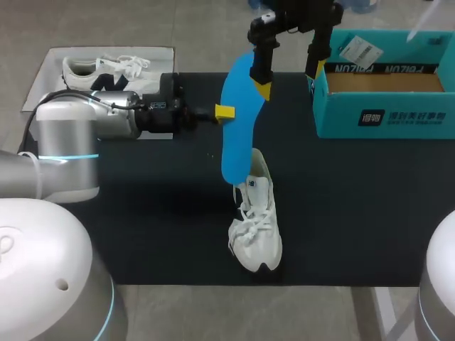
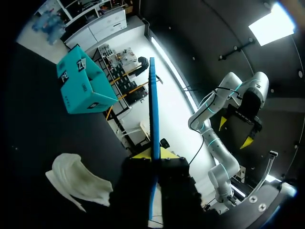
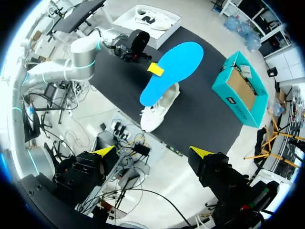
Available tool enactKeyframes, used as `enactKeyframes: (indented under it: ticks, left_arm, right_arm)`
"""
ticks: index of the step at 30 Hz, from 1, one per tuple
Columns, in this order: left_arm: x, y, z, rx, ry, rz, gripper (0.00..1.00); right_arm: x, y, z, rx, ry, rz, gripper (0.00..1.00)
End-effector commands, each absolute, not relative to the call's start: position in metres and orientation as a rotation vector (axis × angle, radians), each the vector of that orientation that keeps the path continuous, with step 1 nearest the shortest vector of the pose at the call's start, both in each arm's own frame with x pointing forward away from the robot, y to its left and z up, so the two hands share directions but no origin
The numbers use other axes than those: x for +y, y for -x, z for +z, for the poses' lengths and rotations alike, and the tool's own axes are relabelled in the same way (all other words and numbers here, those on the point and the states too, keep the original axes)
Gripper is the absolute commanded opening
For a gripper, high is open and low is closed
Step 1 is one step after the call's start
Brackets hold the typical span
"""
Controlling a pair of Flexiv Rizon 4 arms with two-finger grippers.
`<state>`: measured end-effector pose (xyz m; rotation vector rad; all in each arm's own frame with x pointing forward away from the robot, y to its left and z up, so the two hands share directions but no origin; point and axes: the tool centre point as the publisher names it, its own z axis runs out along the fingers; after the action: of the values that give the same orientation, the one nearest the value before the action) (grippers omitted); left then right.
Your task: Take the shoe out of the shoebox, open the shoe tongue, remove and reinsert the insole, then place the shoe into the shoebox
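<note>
Insole gripped by the left pincer, raised over the white shoe.

Seen from the head view, the blue insole stands nearly upright in the upper middle of the frame, its lower end over the shoe's heel opening; whether it touches the shoe cannot be told. The left pincer comes in from the left and is clamped on the insole's edge; the left wrist view shows the insole edge-on between its fingers. The shoe lies on the black mat at lower centre, toe toward the bottom edge. The teal shoebox sits open at upper right. The right pincer hangs at top centre, fingers spread wide and gripping nothing.
</note>
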<state>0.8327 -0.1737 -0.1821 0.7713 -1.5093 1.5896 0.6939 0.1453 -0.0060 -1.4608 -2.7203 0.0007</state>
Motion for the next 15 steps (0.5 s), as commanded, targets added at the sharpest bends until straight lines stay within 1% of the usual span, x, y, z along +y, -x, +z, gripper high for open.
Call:
enactKeyframes:
  ticks: [1, 7, 15]
  left_arm:
    - [-0.173, -0.831, -0.182, -1.511, -0.775, 1.589, 0.00]
    - [-0.173, -0.831, -0.182, -1.511, -0.775, 1.589, 0.00]
    - [-0.173, -0.831, -0.182, -1.511, -0.775, 1.589, 0.00]
  right_arm:
    - [0.149, -0.675, -0.010, -2.794, 1.596, 0.003, 1.00]
    - [0.139, -0.666, -0.024, -2.787, 1.578, -0.122, 1.00]
    - [0.140, -0.673, -0.020, -2.816, 1.473, -0.176, 1.00]
